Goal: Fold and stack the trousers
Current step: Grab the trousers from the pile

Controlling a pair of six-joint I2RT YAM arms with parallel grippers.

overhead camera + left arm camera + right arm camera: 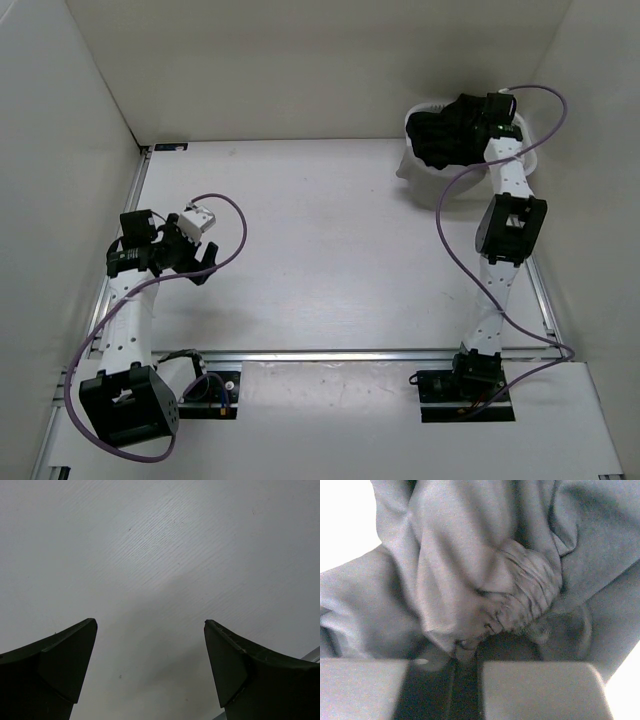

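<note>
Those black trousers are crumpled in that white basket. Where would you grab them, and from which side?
Probably best to take the trousers by the gathered band lying on top of the heap, coming straight down from above. The walls of the basket block the sides, and that thick ridge gives fingers something to pinch. The right gripper is closed on a fold just beside it.

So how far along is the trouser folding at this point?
Done: nothing yet; the table holds no folded garment. In hand: the right hand pinches a fold of the trousers, bunched in the white basket at the far right. The left hand hangs open over bare table. Left: lifting out, folding, stacking.
</note>
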